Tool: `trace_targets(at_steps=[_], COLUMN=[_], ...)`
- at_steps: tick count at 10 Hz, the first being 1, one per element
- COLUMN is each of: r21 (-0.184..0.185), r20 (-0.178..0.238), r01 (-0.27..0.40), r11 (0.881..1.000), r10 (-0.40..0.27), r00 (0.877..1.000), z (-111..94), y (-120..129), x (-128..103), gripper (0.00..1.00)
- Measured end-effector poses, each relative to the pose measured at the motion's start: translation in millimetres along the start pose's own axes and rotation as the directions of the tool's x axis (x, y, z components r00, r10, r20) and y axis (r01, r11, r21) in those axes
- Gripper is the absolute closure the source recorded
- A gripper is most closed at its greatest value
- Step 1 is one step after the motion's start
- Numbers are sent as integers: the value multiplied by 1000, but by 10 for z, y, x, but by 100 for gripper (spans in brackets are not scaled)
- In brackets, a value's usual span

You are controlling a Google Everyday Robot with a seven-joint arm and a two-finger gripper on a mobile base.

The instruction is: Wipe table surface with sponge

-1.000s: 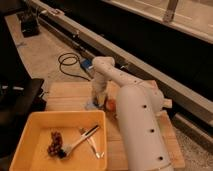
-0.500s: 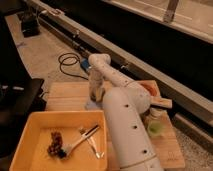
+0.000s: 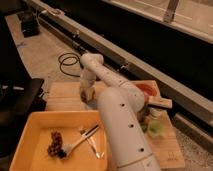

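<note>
The table surface [image 3: 62, 96] is a light-brown top of parallel planks, running from the left to the lower right. My white arm rises from the bottom middle, bends at an elbow near the top, and reaches down to the table. My gripper [image 3: 88, 96] is low over the back middle of the table, at or just above the wood. Only a bluish-grey bit of the sponge shows at the gripper's fingertips; the gripper and wrist cover the rest.
A yellow tray [image 3: 27, 131] at the front left holds utensils [image 3: 85, 137] and a dark lump [image 3: 55, 142]. A red bowl [image 3: 148, 90], a wooden block [image 3: 161, 103] and a pale green object [image 3: 156, 129] stand on the right. A black cable [image 3: 67, 62] lies on the floor behind.
My arm has swung to the left and the gripper has slid a little left along the table. The red bowl and the green object on the right have come into view.
</note>
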Motion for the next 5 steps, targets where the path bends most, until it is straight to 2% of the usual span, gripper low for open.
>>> trace_targets(at_steps=[2,4,5], r21=[-5,-36,-55], r20=[39,69,67], r01=[21,10,-11], r11=[1000,999,998], r10=[-21,-8,15], r00=[999,998,998], z=[12,61,56], y=[106,298,425], x=[-177,-331,-333], gripper=[100,100,100])
